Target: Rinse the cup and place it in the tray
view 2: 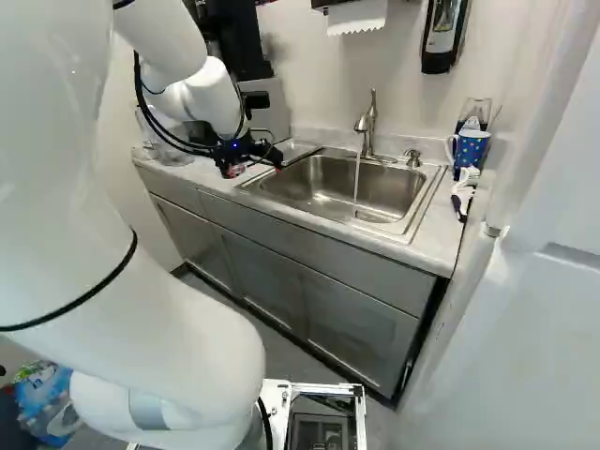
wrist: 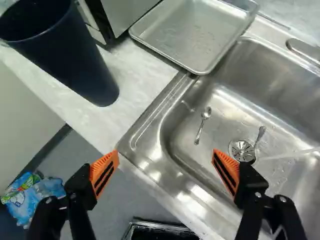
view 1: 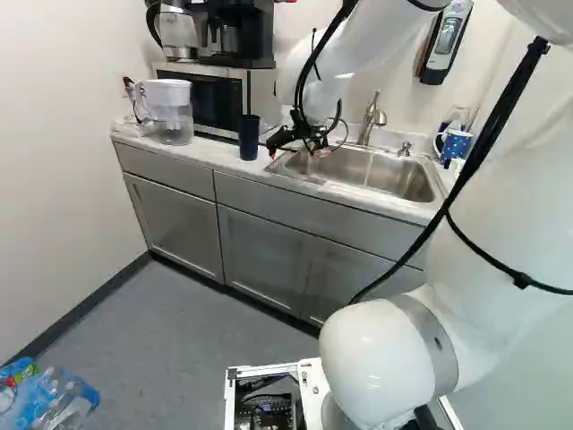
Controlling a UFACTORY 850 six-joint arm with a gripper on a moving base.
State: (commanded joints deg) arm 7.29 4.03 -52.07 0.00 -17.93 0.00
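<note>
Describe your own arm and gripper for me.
My arm is glossy white, with thick, rounded segments and a grey band around one joint. Black cables run along its outside. My gripper is black, with two fingers bearing ribbed orange pads marked by dark slots.

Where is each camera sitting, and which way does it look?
Left base view: behind the arm, to its left, looking ahead and slightly down at the sink; arm and gripper show.
Right base view: behind the arm, to its right, looking the same way; arm and gripper again.
Wrist view: on the wrist, looking along the open gripper at the sink and tray; two fingers show.
Both base views share the blue mug.
</note>
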